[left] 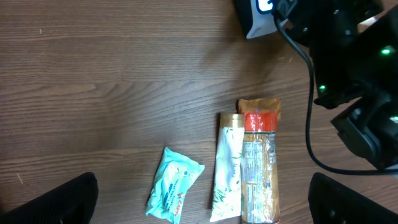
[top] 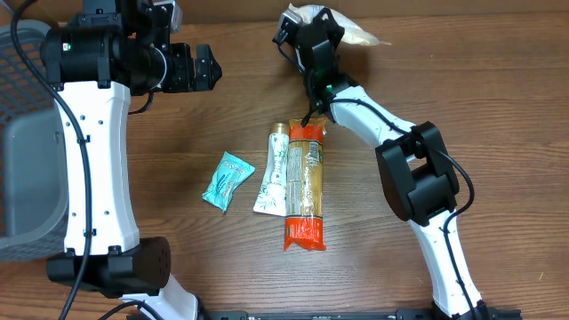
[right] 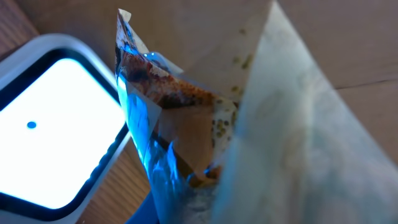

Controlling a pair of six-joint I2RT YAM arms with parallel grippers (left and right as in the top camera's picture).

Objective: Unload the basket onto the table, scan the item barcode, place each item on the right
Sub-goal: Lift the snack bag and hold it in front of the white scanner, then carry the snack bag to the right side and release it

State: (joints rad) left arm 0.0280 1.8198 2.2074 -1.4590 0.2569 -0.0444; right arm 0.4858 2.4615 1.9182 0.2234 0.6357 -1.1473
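My right gripper [top: 313, 43] is at the table's far edge, shut on a clear packet [top: 348, 32] with brown and pale contents. In the right wrist view the packet [right: 186, 118] fills the frame, lit blue, right beside the scanner's glowing white window [right: 50, 130]. The scanner [left: 259, 15] also shows at the top of the left wrist view. My left gripper [top: 204, 69] hangs open and empty above the far left of the table; its dark fingertips [left: 56, 200] frame the items lying below.
Three items lie mid-table: a teal wipes pack [top: 228, 180], a white tube [top: 276, 169] and a long orange packet [top: 305, 187], the last two touching side by side. A grey basket [top: 22, 133] stands at the left edge.
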